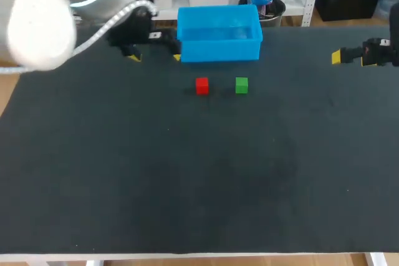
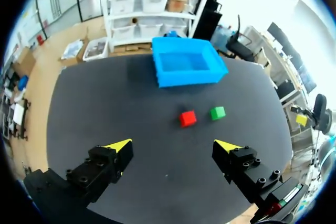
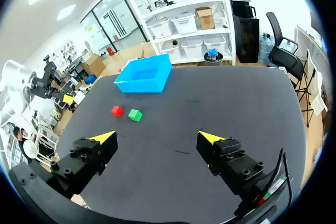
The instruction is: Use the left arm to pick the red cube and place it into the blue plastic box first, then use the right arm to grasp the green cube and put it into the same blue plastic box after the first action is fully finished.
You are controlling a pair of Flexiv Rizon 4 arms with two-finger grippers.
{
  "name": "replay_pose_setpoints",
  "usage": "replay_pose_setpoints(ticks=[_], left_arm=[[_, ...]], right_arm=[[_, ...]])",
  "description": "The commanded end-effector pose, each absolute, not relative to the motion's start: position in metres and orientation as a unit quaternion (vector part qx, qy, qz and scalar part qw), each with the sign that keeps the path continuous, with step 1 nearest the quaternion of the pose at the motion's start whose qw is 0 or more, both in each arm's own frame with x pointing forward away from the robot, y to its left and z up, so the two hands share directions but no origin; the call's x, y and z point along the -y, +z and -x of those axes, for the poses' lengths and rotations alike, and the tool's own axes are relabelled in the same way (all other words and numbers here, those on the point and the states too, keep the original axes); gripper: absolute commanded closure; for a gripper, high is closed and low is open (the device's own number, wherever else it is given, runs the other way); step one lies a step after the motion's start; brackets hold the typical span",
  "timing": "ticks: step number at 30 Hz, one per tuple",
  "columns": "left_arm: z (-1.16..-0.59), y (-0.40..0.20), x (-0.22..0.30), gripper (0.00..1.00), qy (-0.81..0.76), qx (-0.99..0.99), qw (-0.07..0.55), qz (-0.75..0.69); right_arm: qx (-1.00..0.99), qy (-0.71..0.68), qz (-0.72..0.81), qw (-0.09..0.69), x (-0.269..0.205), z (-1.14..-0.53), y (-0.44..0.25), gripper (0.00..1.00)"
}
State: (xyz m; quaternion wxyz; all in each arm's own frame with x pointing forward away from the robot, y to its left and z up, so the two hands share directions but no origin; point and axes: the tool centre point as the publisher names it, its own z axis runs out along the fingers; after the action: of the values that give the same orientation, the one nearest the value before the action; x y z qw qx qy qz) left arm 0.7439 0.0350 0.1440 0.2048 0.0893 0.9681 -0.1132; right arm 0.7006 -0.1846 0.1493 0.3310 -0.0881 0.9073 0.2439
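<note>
The red cube (image 1: pixel 202 85) and the green cube (image 1: pixel 242 85) sit side by side on the black table, just in front of the blue plastic box (image 1: pixel 218 42). My left gripper (image 1: pixel 156 58) hangs open at the box's left front corner, holding nothing. In the left wrist view the red cube (image 2: pixel 187 118) and green cube (image 2: pixel 217 113) lie ahead of the open left gripper (image 2: pixel 174 145), with the blue box (image 2: pixel 188 67) beyond them. My right gripper (image 3: pixel 157 137) is open and empty at the table's far right, well away from the green cube (image 3: pixel 135 115) and red cube (image 3: pixel 117 110).
The black table (image 1: pixel 187 172) stretches wide towards its front edge. The blue box (image 3: pixel 144 80) stands near the table's back edge. My left arm's big white joint (image 1: pixel 37 29) looms over the back left corner.
</note>
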Motion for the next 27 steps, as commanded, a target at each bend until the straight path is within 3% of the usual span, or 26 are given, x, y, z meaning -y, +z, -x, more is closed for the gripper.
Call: replay_pose_setpoints(ticks=[1, 11, 27], left_arm=[[-0.777, 0.139, -0.001, 0.0, -0.065, -0.981, 0.163, -0.087], [-0.79, 0.119, 0.022, 0.0, -0.043, -0.991, 0.118, -0.052], [-0.791, 0.118, 0.024, 0.0, -0.047, -0.991, 0.116, -0.039]], right_arm=[[-0.907, 0.244, 0.089, 0.331, 0.185, -0.701, 0.149, 0.0], [-0.907, 0.244, 0.089, 0.331, 0.185, -0.701, 0.149, 0.0], [-0.907, 0.244, 0.089, 0.331, 0.185, -0.701, 0.149, 0.0]])
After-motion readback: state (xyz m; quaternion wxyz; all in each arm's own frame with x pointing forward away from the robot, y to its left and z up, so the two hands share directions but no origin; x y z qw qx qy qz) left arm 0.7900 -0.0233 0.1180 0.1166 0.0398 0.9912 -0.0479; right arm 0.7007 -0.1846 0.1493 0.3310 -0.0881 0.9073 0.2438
